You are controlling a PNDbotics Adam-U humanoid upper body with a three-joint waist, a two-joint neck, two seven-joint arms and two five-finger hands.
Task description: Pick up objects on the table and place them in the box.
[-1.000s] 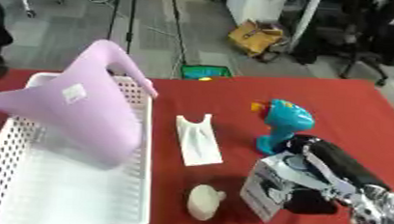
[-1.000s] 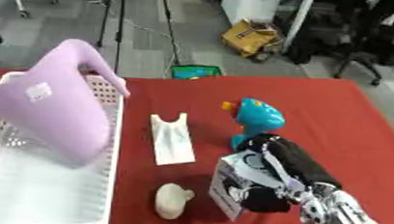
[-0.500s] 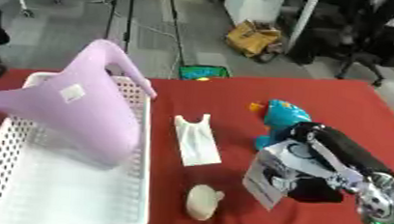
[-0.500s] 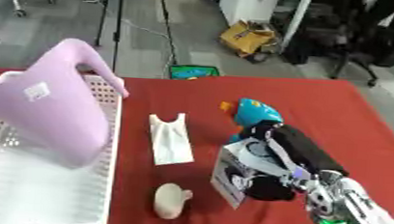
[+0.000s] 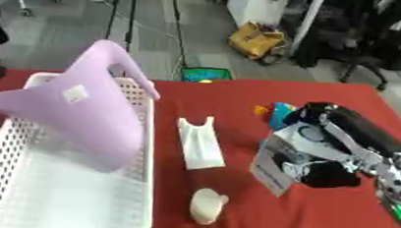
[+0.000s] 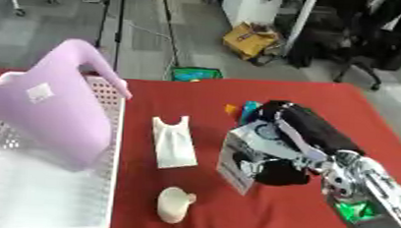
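One item only sits in the white basket [image 5: 11, 175] so far: a lilac watering can [image 5: 83, 115], leaning against the basket's right wall with its handle rising above the rim. The rest of the job is open, as far as these views show.

On the red counter [image 5: 239, 98] three things are not yet in the basket. A white flat piece with a notched top [image 5: 200, 143] lies just beside the basket's right wall. A small cream-coloured object [image 5: 206, 206] lies nearer the front edge, apart from everything else. A blue toy with an orange beak [image 5: 277, 114] stands behind the right arm and is partly hidden by it.

The right hand [image 5: 330, 169] has its fingers curled round a printed carton [image 5: 280, 162], which is tilted, its lower corner well clear of the cloth. The left hand shows in neither view.

By my reading the carton is the step in progress and must travel well to the left to reach the basket, passing over the white piece. The basket floor in front of the watering can looks free for it.
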